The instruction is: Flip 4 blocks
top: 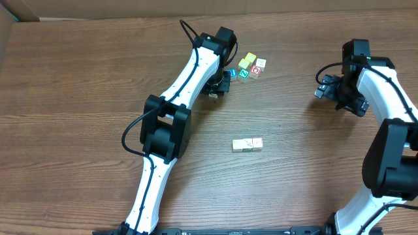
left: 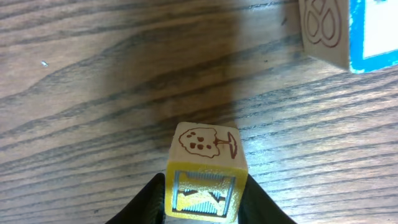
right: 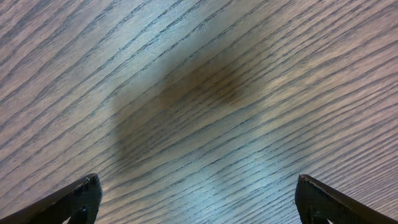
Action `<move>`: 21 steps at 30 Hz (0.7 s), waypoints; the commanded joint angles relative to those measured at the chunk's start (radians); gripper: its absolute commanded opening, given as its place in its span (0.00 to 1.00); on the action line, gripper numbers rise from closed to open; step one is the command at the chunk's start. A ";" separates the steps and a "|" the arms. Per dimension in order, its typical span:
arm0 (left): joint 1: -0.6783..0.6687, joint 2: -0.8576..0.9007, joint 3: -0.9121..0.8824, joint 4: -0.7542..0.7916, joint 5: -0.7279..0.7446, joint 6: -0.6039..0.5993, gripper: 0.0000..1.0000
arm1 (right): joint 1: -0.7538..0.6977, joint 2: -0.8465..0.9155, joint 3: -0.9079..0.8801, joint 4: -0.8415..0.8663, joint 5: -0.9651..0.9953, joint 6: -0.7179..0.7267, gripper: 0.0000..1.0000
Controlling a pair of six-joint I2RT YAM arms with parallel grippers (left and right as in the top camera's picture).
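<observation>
On the far side of a brown wooden table [top: 78,98], the left pincer [left: 202,196] is pinching a small yellow block [left: 206,144] by two opposite sides. One dark finger [left: 149,200] presses each flank. The block's yellow face with a letter points back at the wrist camera, and a cream face with a drawn tree is in view too. Whether the block touches the tabletop cannot be told. A blue cube [left: 373,31] sits near it, apart. From above, the left arm covers the held block, and a huddle of coloured blocks [top: 250,58] lies just beside its tip. Three cream blocks [top: 247,144] lie touching at mid-table. The right pincer [right: 199,208] hangs spread wide over bare wood, well apart.
</observation>
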 commanded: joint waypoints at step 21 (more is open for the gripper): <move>0.011 -0.040 0.008 0.036 -0.030 0.019 0.31 | 0.002 -0.026 0.019 0.003 0.011 -0.003 1.00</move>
